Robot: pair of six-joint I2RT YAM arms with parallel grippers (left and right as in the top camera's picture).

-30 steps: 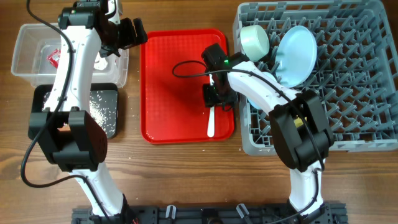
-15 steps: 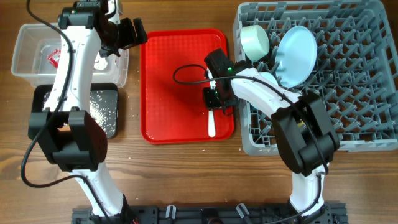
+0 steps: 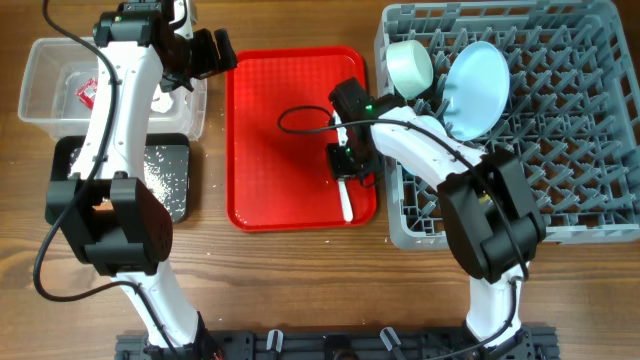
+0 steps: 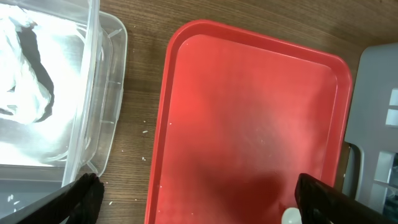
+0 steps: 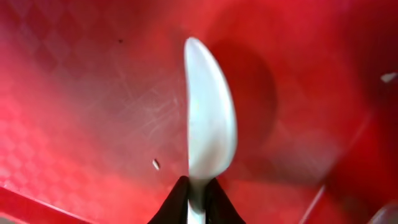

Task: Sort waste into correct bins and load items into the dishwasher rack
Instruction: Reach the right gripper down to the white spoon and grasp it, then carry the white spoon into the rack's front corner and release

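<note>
Right gripper (image 5: 194, 194): you had it clamped on the white spoon (image 5: 208, 124) handle.
Left gripper (image 3: 218, 52): fingers apart, nothing held.
Risk: thin hold, spoon could twist out onto red tray (image 5: 93, 93).

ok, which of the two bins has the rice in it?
The black tray, the one nearer the robot's base: white rice grains lie scattered on it. The clear tub behind it holds a red wrapper and white tissue.

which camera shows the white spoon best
Right wrist: the white spoon fills the frame, handle pinched between the fingers. Overhead shows only its lower part; left wrist only a white sliver at the bottom edge.
</note>
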